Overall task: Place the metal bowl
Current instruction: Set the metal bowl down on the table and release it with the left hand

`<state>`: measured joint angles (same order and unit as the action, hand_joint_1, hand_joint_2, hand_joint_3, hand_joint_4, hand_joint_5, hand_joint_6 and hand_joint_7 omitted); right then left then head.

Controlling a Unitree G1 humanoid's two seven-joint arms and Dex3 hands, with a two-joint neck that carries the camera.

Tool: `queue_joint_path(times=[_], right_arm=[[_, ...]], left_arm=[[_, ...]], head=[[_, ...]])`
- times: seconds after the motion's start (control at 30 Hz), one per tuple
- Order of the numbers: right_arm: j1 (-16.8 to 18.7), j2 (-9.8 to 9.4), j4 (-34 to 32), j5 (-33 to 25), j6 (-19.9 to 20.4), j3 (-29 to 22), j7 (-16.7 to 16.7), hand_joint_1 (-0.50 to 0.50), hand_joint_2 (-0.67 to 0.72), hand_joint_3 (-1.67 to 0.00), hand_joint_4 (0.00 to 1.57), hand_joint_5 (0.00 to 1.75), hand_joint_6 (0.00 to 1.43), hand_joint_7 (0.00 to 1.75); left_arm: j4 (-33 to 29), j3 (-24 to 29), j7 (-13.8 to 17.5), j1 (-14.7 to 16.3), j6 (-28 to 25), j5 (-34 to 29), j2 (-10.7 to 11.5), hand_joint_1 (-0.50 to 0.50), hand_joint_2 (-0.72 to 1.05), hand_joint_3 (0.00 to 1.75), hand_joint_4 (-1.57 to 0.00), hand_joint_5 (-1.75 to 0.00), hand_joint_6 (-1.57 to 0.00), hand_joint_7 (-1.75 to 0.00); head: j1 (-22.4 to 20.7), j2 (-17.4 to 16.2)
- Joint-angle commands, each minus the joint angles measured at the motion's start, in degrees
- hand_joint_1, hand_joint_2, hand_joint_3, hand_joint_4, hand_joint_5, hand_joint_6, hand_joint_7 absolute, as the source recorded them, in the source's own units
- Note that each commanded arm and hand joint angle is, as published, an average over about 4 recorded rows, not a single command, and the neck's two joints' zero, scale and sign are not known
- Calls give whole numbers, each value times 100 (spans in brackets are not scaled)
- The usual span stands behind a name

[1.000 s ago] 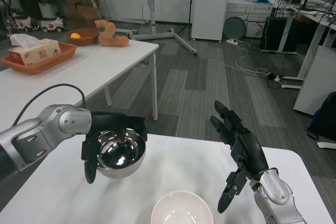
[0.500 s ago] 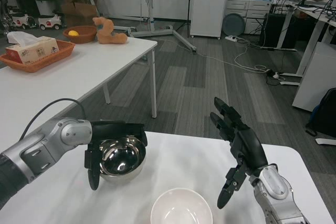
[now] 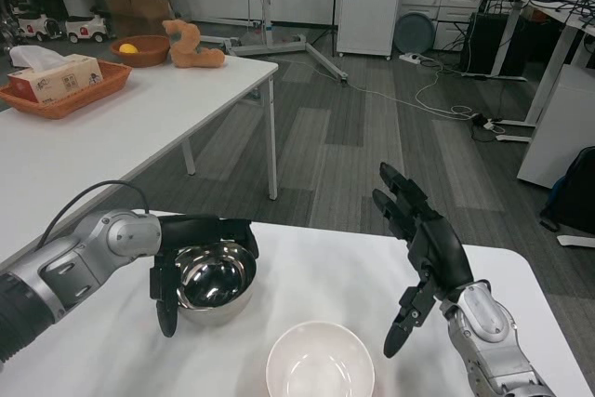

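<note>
The metal bowl [image 3: 216, 281] has come down and now hangs just above the white table [image 3: 316, 276], left of the white bowl [image 3: 321, 360]. The left hand [image 3: 191, 262] still wraps its rim, so setting it down and release are what's left, I'd say. The right hand [image 3: 423, 262] waits on the right, fingers spread, empty.

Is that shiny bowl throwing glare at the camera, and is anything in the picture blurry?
In the head view, the metal bowl, held by the left hand, shows small bright highlights and dark reflections inside, not blinding glare. The white bowl and the raised right hand look sharp. The white table reads bright and evenly lit, with soft shadows under the bowls. The far room is slightly softer.
</note>
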<state>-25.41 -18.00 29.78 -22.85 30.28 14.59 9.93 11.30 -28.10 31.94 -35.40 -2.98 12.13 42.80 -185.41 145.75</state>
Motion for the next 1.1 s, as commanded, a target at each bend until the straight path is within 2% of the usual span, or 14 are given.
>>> queue_joint_path(times=[0.03, 0.13, 0.27, 0.3, 0.37, 0.43, 0.5, 0.6, 0.67, 0.87, 1.0, 1.1], right_arm=[[-78, -2, 45, -92, 72, -20, -18, -42, 53, 0, 0, 0, 0, 0], [-78, -2, 49, -96, 75, -27, -18, -42, 53, 0, 0, 0, 0, 0], [-74, 3, 71, -96, 83, -27, -22, -43, 53, 0, 0, 0, 0, 0], [-76, 5, 78, -96, 83, -27, -24, -44, 53, 0, 0, 0, 0, 0], [-78, 7, 93, -96, 83, -22, -27, -44, 53, 0, 0, 0, 0, 0], [-78, 7, 106, -96, 83, -18, -27, -43, 53, 0, 0, 0, 0, 0], [-78, 7, 124, -96, 83, -18, -29, -43, 53, 0, 0, 0, 0, 0], [-82, 7, 137, -96, 83, -14, -35, -42, 53, 0, 0, 0, 0, 0], [-87, 12, 150, -96, 83, -14, -35, -42, 53, 0, 0, 0, 0, 0], [-100, 29, 186, -96, 83, -18, -49, -42, 53, 0, 0, 0, 0, 0], [-113, 42, 221, -96, 83, -18, -53, -42, 53, 0, 0, 0, 0, 0], [-126, 42, 243, -96, 83, -18, -53, -42, 53, 0, 0, 0, 0, 0]], left_arm=[[88, 32, 25, 69, -10, -36, -38, -6, 58, 35, -29, -175, -79, -98], [132, 28, 45, 69, -14, -36, -44, -6, 47, 31, -26, -175, -79, -98], [171, 17, 104, 69, -36, -25, -55, -8, -8, 13, -14, -175, -79, -98], [178, 19, 110, 69, -36, -23, -64, -6, -15, 11, -12, -175, -78, -98], [198, 24, 128, 69, -45, -9, -84, 4, -33, 4, -9, -175, -75, -98], [215, 19, 141, 69, -84, 4, -88, 20, -50, 0, -7, -175, -71, -98], [230, 19, 150, 69, -141, 8, -88, 34, -59, 0, -6, -175, -62, -98], [246, 24, 154, 69, -176, 8, -88, 49, -64, 0, -1, -175, -48, -98], [255, 19, 154, 69, -190, 4, -88, 50, -64, 0, 0, -175, -45, -99], [268, 15, 154, 69, -383, -44, -88, 50, -64, 0, 0, -175, -43, -120], [277, 52, 148, 69, -431, -66, -88, 50, -64, 0, 0, -175, -24, -133], [277, 103, 146, 69, -431, -88, -88, 50, -64, 0, 0, -175, -14, -133]], head=[[-1, -5], [-22, -5], [-42, -9], [-50, -14], [-55, -18], [-59, -22], [-60, -34], [-60, -50], [-56, -55], [-52, -81], [-51, -98], [-63, -110]])
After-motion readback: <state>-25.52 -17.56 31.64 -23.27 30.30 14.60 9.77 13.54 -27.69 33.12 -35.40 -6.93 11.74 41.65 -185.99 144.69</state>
